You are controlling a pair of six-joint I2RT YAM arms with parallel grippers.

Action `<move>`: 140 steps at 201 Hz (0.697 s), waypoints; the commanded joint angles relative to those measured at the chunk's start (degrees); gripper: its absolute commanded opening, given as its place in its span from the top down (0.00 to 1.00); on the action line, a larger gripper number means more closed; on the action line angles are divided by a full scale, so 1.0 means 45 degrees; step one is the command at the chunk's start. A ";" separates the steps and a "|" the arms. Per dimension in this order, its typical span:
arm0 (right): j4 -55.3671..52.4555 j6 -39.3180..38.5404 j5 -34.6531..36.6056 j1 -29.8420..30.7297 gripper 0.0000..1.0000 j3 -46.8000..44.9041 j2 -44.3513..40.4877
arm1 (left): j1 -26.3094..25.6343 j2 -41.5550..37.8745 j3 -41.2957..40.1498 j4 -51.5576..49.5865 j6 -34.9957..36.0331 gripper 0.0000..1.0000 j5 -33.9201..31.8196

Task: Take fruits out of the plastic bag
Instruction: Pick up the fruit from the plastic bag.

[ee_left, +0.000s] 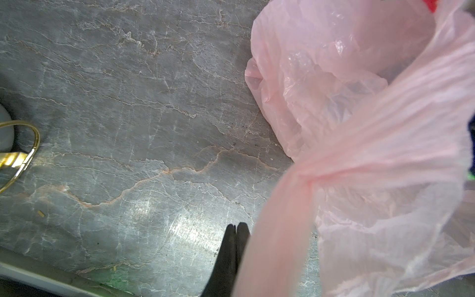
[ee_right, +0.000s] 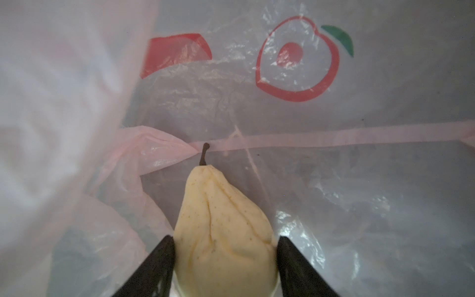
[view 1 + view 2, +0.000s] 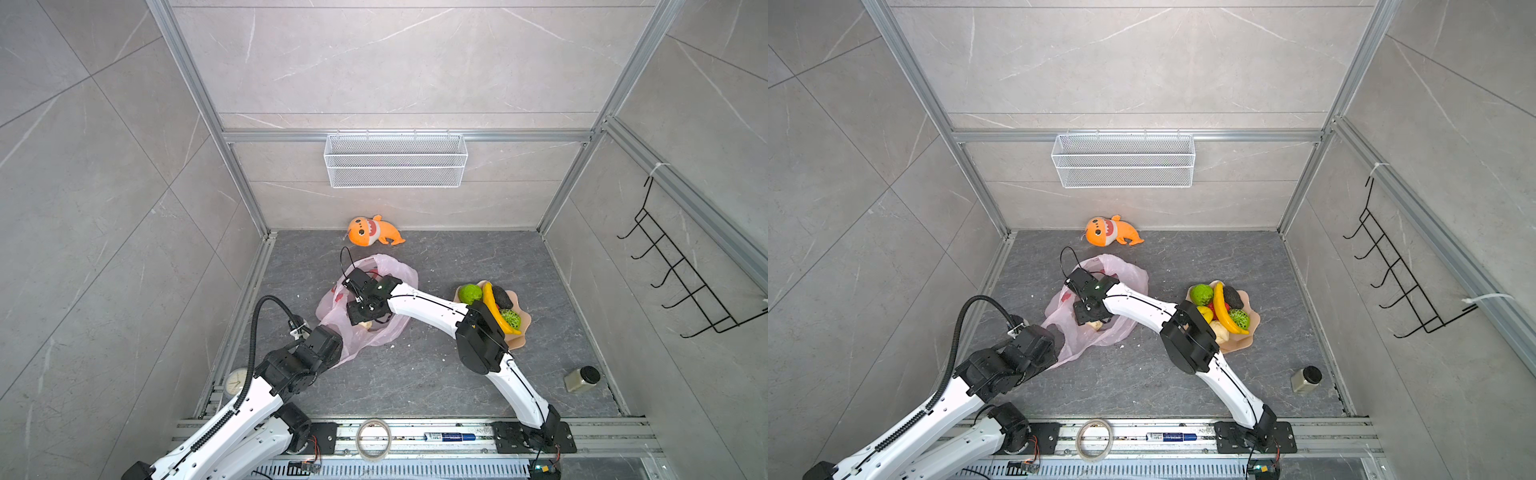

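Right wrist view centres on the fruit being picked: a pale, wrinkled pear (image 2: 221,205) with a brown stem. It lies on the floor of the plastic bag (image 2: 347,185), stem pointing toward the bottom seam. The right gripper (image 2: 225,237) is inside the bag's mouth, one black finger beside each flank of the pear. I read that as not yet closed on the pear, and the fruit is not yet lifted off the film. No other fruit shows inside from this angle.

Left wrist view shows the left gripper (image 1: 236,227) with its fingers pressed together. A pleated handle strip of the bag runs taut beside them. It appears to pinch that strip lower down, which would hold the mouth open. In a top view the bag lies mid-table, drawn to a point toward that gripper.

Well apart, on the robot's right side of the table, sits the peach plate (image 3: 520,340). It carries fruits already out of the bag: a banana (image 3: 496,309), a green ball (image 3: 470,294), an avocado (image 3: 503,297) and others partly hidden by the right arm.

The step in hand looks like the grasp of the pear, probably a late pick. The next move calls for a firm but gentle squeeze, since the pear looks soft. Then comes a lift back out through the mouth without dragging the film along, while the left side keeps the handle taut. After that the pear goes to the crowded plate.
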 commanded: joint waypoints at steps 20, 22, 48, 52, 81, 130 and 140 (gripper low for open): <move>-0.1254 -0.0342 0.0402 0.0156 0.37 -0.0020 0.0488 | 0.0034 0.0067 0.0018 -0.0095 0.0040 1.00 -0.0166; -0.1252 -0.0358 0.0428 0.0167 0.36 -0.0060 0.0462 | 0.0045 0.0068 0.0019 -0.0101 0.0041 1.00 -0.0186; -0.1289 -0.0400 0.0623 0.0276 0.36 -0.0424 0.0236 | 0.0048 0.0112 0.0043 0.0005 0.0032 1.00 -0.0165; -0.1297 -0.0380 0.0621 0.0267 0.36 -0.0474 0.0214 | 0.0034 0.0129 0.0033 0.0006 0.0038 1.00 -0.0167; -0.1092 -0.0258 0.0601 0.0271 0.42 -0.0890 0.0212 | 0.0040 0.0203 0.0067 0.0083 0.0054 1.00 -0.0165; -0.0945 -0.0323 0.1029 0.0245 0.54 -0.0886 -0.0181 | 0.0047 0.0263 0.0132 0.0131 0.0080 1.00 -0.0202; -0.0944 -0.0329 0.1181 0.0234 0.54 -0.0932 -0.0345 | 0.0036 0.0261 0.0146 0.0135 0.0080 1.00 -0.0205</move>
